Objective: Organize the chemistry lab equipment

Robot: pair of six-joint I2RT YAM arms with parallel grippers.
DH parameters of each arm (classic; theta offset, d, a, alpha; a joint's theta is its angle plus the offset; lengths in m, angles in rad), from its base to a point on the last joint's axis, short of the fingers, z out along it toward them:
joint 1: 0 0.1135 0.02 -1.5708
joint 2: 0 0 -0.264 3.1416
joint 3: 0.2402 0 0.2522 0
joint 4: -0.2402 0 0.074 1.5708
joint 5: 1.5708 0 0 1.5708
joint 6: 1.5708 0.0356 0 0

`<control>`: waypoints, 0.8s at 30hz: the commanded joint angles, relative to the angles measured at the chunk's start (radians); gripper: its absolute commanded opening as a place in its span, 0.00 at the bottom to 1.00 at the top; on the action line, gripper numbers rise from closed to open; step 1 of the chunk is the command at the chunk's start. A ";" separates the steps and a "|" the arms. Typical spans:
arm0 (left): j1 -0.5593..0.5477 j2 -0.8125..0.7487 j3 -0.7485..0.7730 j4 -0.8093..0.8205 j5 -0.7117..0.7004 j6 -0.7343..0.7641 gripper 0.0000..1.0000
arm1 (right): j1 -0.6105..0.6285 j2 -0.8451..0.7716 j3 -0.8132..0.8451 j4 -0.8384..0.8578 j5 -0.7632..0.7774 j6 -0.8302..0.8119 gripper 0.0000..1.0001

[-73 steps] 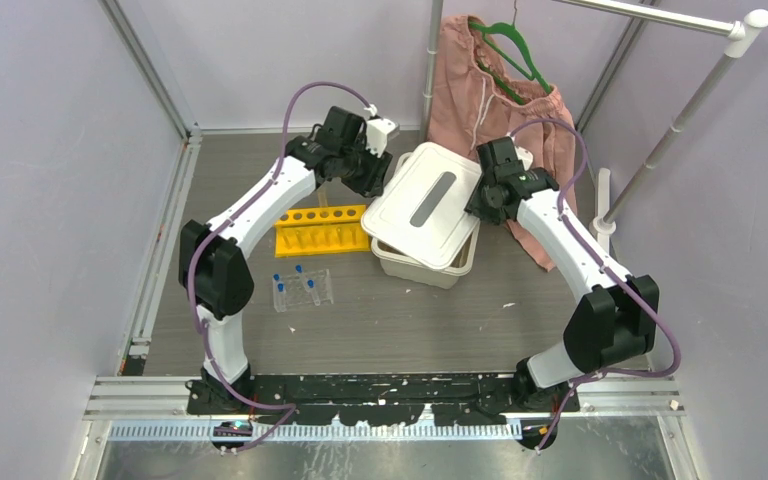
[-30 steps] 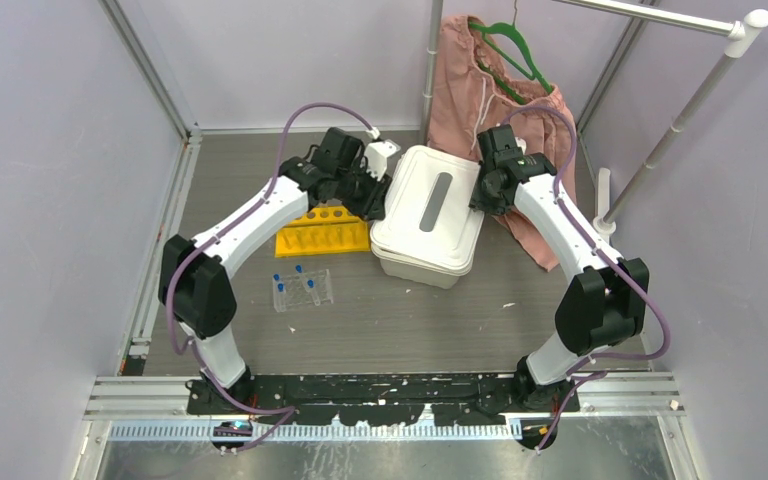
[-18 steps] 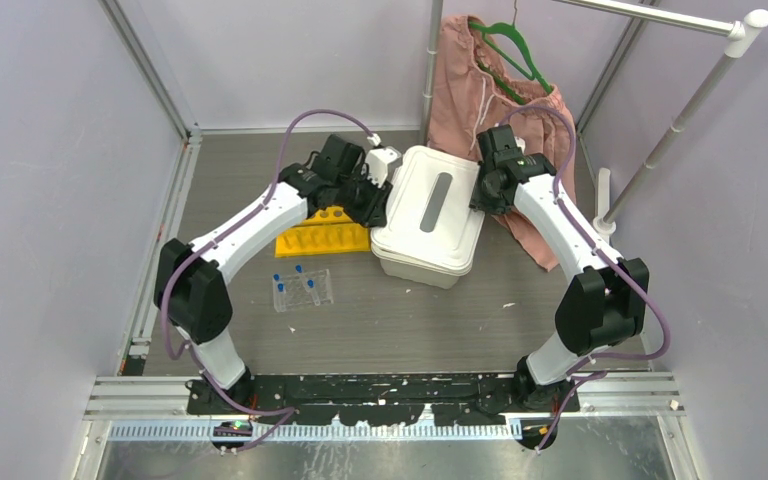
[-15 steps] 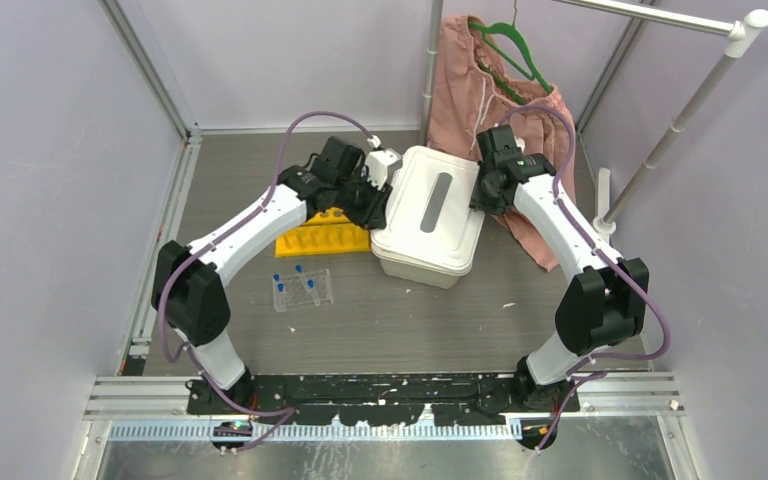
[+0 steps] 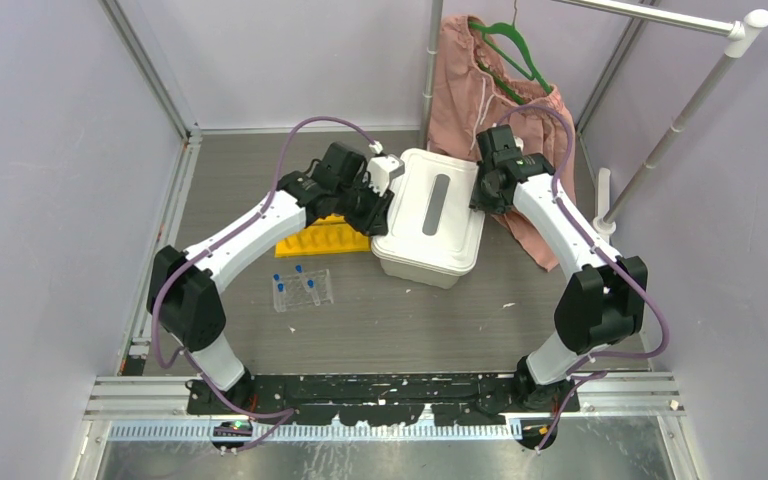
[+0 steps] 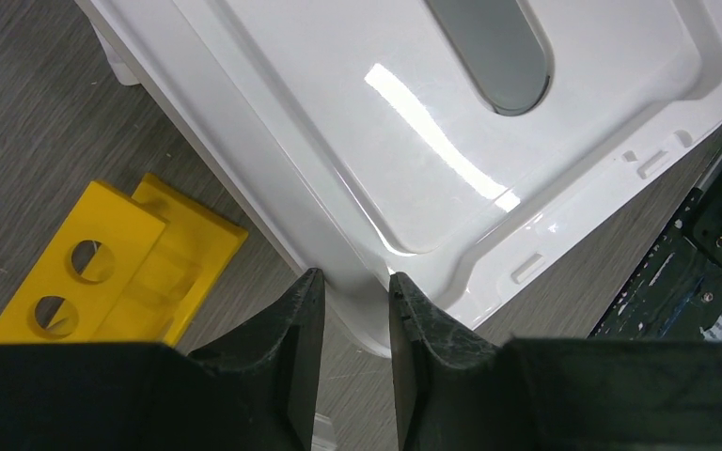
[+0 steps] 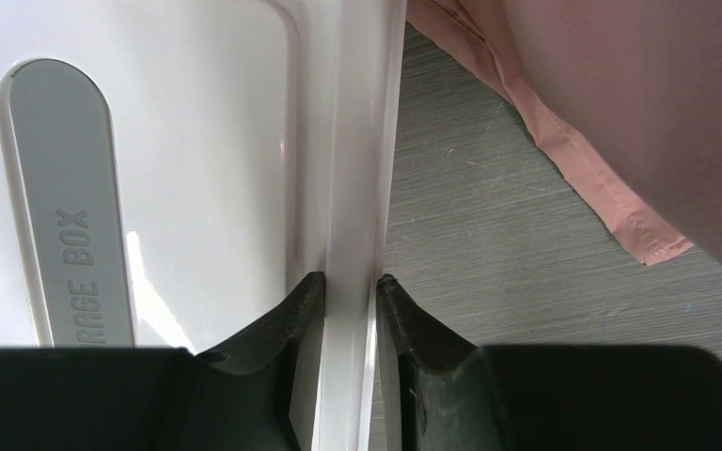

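Note:
A white storage-box lid (image 5: 430,205) with a grey handle lies flat on its white box (image 5: 425,268). My left gripper (image 5: 376,203) is shut on the lid's left rim (image 6: 338,113), with one finger on each side of the rim near a corner (image 6: 355,282). My right gripper (image 5: 482,194) is shut on the lid's right rim (image 7: 350,282). A yellow tube rack (image 5: 312,238) lies just left of the box, its holed end showing in the left wrist view (image 6: 103,272). In front of it stands a clear grid rack (image 5: 302,291) holding small blue-capped tubes (image 5: 298,270).
Pink shorts (image 5: 495,95) (image 7: 620,103) on a green hanger hang from a rail behind the box, and their hem reaches the floor beside my right gripper. The rail's slanted post (image 5: 660,150) stands at the right. An aluminium frame rail (image 5: 160,250) borders the left side.
The lid, earlier tilted and shifted toward the back, has come down flat onto the box. The left gripper moved toward the front with it; the right gripper hardly moved.

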 commanded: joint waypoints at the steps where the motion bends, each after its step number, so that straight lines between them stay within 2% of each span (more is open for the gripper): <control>1: -0.015 -0.007 -0.002 -0.045 -0.034 0.009 0.30 | 0.001 0.015 0.008 0.032 -0.029 0.004 0.31; 14: -0.015 -0.013 -0.029 -0.047 -0.113 0.034 0.28 | 0.002 -0.049 -0.014 0.040 -0.110 0.037 0.30; 24: -0.015 -0.029 -0.060 -0.052 -0.054 0.007 0.27 | 0.002 -0.076 -0.034 0.041 -0.121 0.036 0.30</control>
